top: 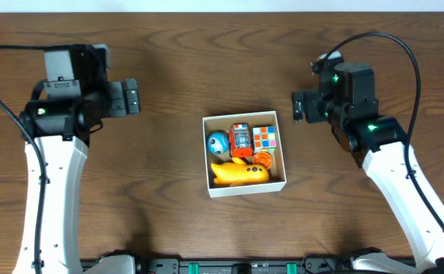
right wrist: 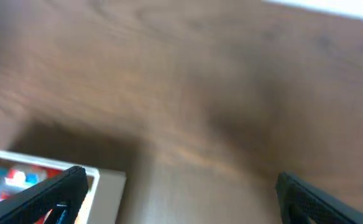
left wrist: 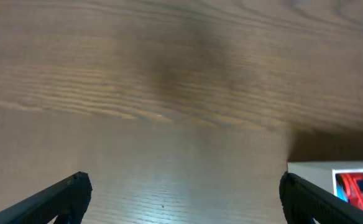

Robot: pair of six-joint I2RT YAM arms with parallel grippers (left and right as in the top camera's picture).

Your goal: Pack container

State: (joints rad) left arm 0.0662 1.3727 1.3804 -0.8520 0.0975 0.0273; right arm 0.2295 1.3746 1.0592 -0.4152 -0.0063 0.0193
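Note:
The container, a small white cardboard box, sits at the table's middle. It holds a yellow duck-like toy, a blue ball, a red toy car, a colour cube and an orange toy. My left gripper is open and empty, well left of the box; its view shows the box corner at the right. My right gripper is open and empty, up and right of the box; its view shows the box corner at the left.
The dark wooden table runs around the box. A black rail lies along the front edge. Black cables loop from both arms.

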